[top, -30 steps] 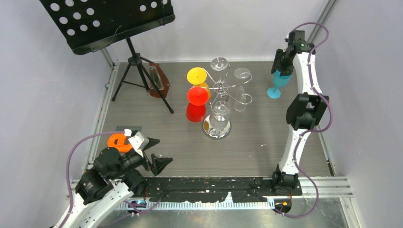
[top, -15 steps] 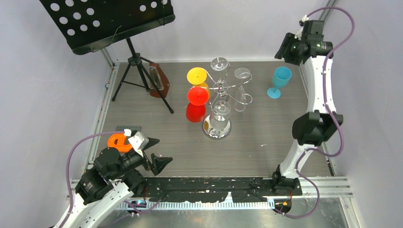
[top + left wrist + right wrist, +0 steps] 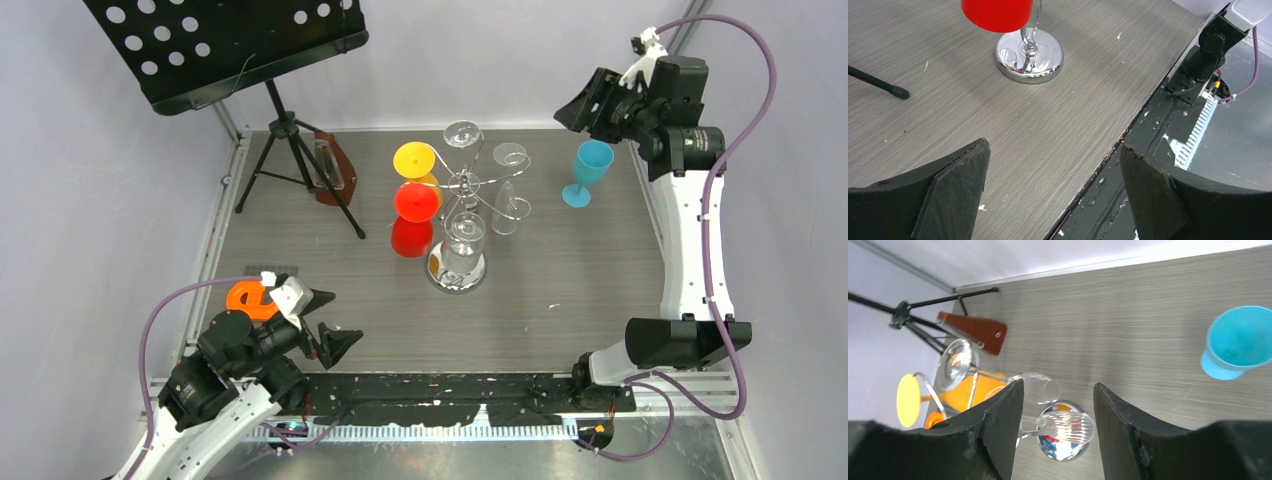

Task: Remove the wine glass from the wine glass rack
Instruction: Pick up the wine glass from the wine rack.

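Reading the overhead view as a clock with 12 at the far wall, we are logging the wine glass rack at the table's centre. It is still carrying clear glasses on its curled arms, with a yellow glass and a red glass hanging at its 9 o'clock side. The blue wine glass is standing upright on its own foot at 2 o'clock from the rack, well apart from it and touching nothing. We are judging this to be the glass taken off, set out there so the wire arms cannot catch it. The right gripper is hovering high at about 1 o'clock, near the far right corner, with its jaws apart and nothing between them. Its wrist view is looking down past the fingers at the rack and the blue bowl. The left gripper is waiting at 7 o'clock near its base, jaws spread wide and empty, apparently parked to keep the working area free. The music stand is sitting at 10 o'clock, away from the work. Compared with a second ago, the right gripper is no longer around the blue bowl. It has let go, its jaws have widened, and the arm has been rising and retreating toward the wall. Neither the glass nor the left arm has shifted.
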